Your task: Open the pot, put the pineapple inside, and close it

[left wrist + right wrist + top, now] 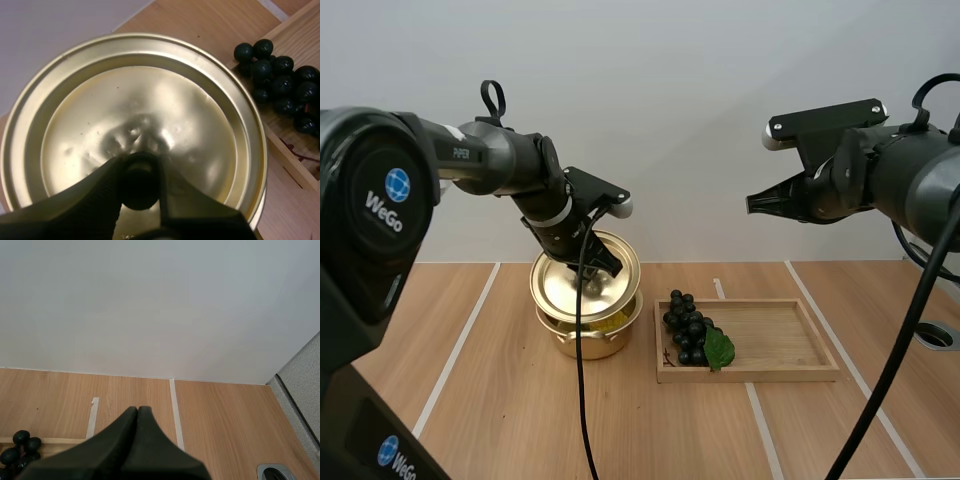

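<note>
My left gripper (592,275) is shut on the black knob (137,180) of the golden lid (575,280), which it holds tilted just above the golden pot (588,342). Something yellow (608,321) shows inside the pot under the lid's lower edge. In the left wrist view the lid (150,100) faces the camera, and my left gripper (139,182) pinches the knob between its fingertips. High above the table at the right, my right gripper (752,205) is shut on nothing. Its fingers (137,412) lie together as one dark wedge.
A wooden tray (780,345) lies right of the pot, with a bunch of dark grapes (688,325) and a green leaf (719,348) at its left end. The grapes (280,80) also lie beside the lid. White tape lines cross the table.
</note>
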Controlling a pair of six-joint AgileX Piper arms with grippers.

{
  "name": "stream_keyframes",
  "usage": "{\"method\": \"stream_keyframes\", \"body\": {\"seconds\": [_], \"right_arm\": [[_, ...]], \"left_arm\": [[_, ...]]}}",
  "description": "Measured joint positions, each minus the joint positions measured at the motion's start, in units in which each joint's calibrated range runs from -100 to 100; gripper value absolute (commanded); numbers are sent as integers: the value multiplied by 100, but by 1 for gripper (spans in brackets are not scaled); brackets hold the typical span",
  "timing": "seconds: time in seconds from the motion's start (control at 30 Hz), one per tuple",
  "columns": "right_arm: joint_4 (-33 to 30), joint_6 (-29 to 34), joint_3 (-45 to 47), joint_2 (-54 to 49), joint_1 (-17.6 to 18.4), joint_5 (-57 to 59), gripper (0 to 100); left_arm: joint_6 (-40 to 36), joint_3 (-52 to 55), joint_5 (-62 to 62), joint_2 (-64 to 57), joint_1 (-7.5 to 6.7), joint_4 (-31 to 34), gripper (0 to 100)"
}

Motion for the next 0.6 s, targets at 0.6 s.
{"method": "stream_keyframes", "body": {"seconds": [0.6], "right_arm": [[0, 0, 0, 0, 0, 0, 0]], "left_arm": [[108, 0, 418, 215, 0, 12, 0]]}}
